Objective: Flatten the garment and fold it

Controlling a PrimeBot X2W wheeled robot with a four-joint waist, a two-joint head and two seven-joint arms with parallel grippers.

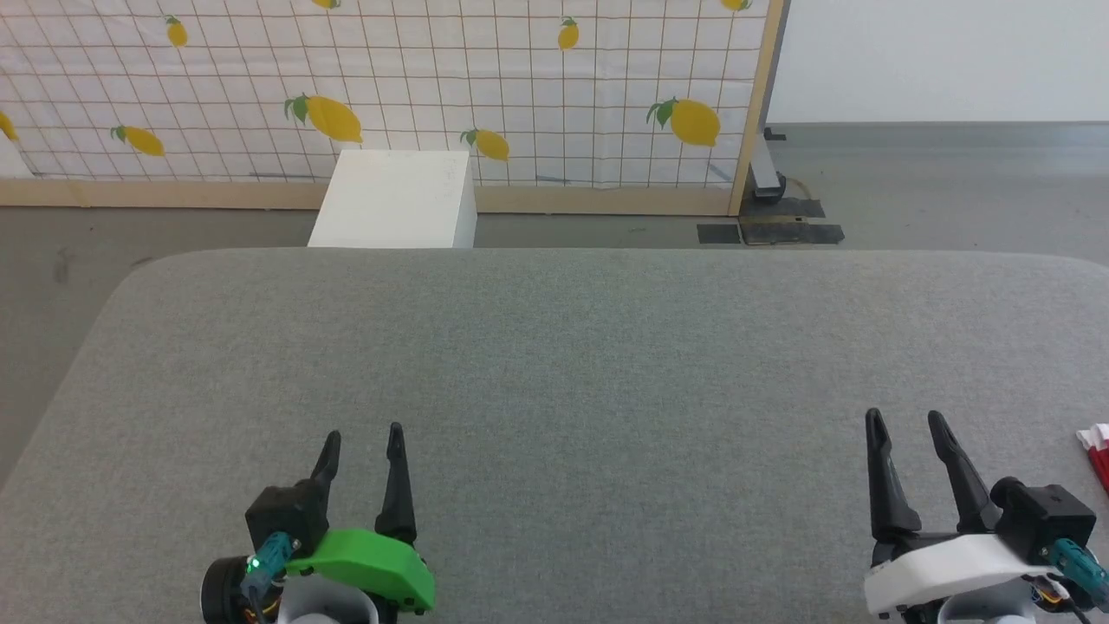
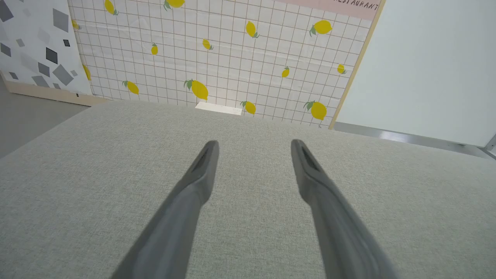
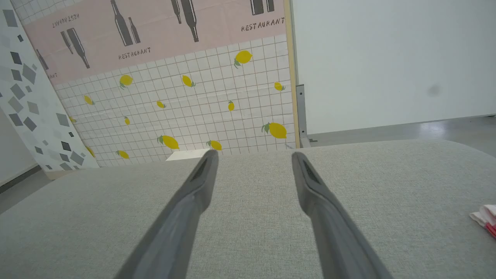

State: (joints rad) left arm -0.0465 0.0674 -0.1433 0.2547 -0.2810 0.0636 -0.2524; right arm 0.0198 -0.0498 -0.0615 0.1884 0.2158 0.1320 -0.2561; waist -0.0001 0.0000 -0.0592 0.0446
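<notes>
- Head view, far left: grey floor (image 1: 52,260) runs beside the grey fabric-covered table (image 1: 563,347), which spans most of the frame.
- Left gripper (image 1: 364,431) sits at the lower left over the table. It has a green housing and its fingers point away from the robot. Jaws stand moderately apart with nothing between them.
- Left wrist view: the two dark fingers are spread, with bare table fabric in the gap.
- Behind the table, centre-left, a white box (image 1: 394,199) stands on the floor in front of the lemon-print panel (image 1: 520,87).
- Right gripper (image 1: 904,416) is at the lower right over the table. It has a white housing and its fingers point away. Jaws are parted about as much as the left pair and grip nothing.
- Garment (image 1: 1099,451) lies at the far right edge of the table, with a small red and white corner cut off by the frame. It is to the right of the right gripper, near it but not touching.
- Right wrist view: the garment corner lies flat on the table at the right edge, well clear of the fingers. How it lies beyond the frame cannot be told.
</notes>
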